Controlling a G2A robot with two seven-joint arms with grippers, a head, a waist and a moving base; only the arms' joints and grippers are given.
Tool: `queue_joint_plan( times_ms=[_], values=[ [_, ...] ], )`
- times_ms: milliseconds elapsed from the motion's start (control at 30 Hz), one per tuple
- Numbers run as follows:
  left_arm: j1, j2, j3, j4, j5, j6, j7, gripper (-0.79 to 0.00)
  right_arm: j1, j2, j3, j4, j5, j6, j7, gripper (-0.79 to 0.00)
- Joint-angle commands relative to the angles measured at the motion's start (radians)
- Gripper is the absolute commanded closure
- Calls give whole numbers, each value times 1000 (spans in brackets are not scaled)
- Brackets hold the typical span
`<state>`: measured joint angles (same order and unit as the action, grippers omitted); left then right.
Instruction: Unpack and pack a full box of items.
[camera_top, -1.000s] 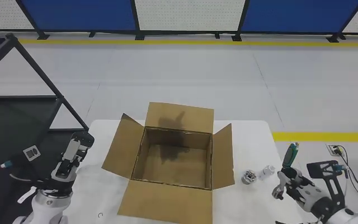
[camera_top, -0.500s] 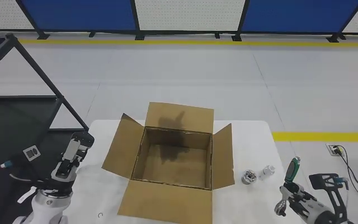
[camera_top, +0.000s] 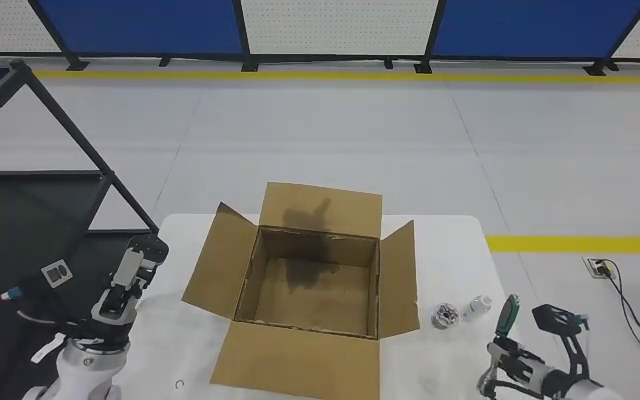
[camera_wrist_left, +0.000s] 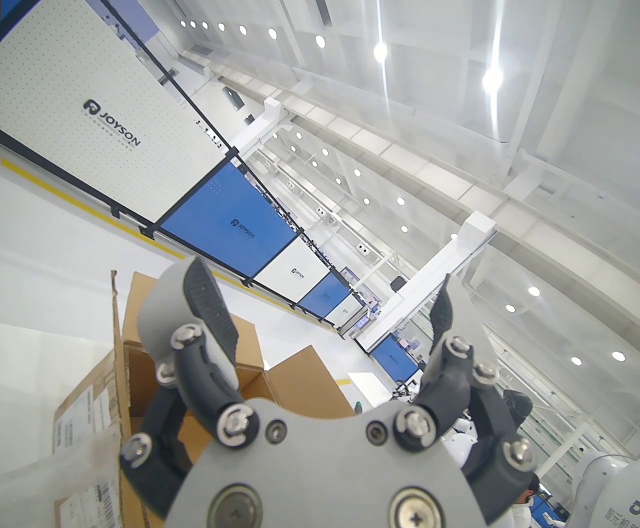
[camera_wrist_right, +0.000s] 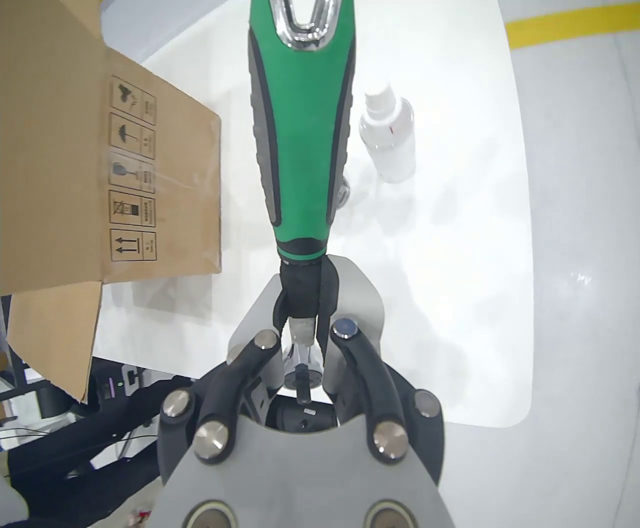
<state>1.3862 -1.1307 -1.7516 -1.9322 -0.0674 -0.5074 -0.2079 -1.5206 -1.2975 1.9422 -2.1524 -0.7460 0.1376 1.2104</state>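
Judging by the box (camera_top: 310, 285), which looks bare inside, unpacking seems nearly done: a white bottle (camera_wrist_right: 390, 135) and a small metal piece (camera_top: 445, 316) lie on the bench (camera_top: 450, 245) just right of it. The right gripper (camera_wrist_right: 302, 295) clamps its fingers (camera_wrist_right: 327, 285) on a green-handled tool (camera_wrist_right: 300, 125) (a screwdriver, perhaps) over the bench's right side. The left gripper (camera_wrist_left: 320, 300) sits beside the box, fingers (camera_wrist_left: 205, 300) spread wide. Packing is not yet begun.

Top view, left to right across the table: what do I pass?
In order: left end effector, open → open brown cardboard box → small silver round metal part → small white plastic bottle → green-handled tool, gripped by the right end effector.
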Motion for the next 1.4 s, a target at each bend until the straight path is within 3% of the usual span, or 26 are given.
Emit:
queue_joint_plan(
  times_ms=[0, 233, 633, 867, 1100, 1367],
  values=[
    [0, 0, 0, 0, 0, 0, 0, -785, 24, 4, -7, 43, -6, 52, 31, 0],
    [0, 0, 0, 0, 0, 0, 0, -785, 107, 17, -49, 160, -62, 203, 86, 0],
    [0, 0, 0, 0, 0, 0, 0, -785, 105, 17, -60, 169, -70, 203, 68, 0],
    [0, 0, 0, 0, 0, 0, 0, -785, 195, 22, -141, 277, -90, 352, 120, 0],
    [0, 0, 0, 0, 0, 0, 0, -785, 283, 27, -173, 436, -69, 406, 66, 0],
    [0, 0, 0, 0, 0, 0, 0, -785, 305, 35, -180, 498, -36, 483, -10, 0]
  ],
)
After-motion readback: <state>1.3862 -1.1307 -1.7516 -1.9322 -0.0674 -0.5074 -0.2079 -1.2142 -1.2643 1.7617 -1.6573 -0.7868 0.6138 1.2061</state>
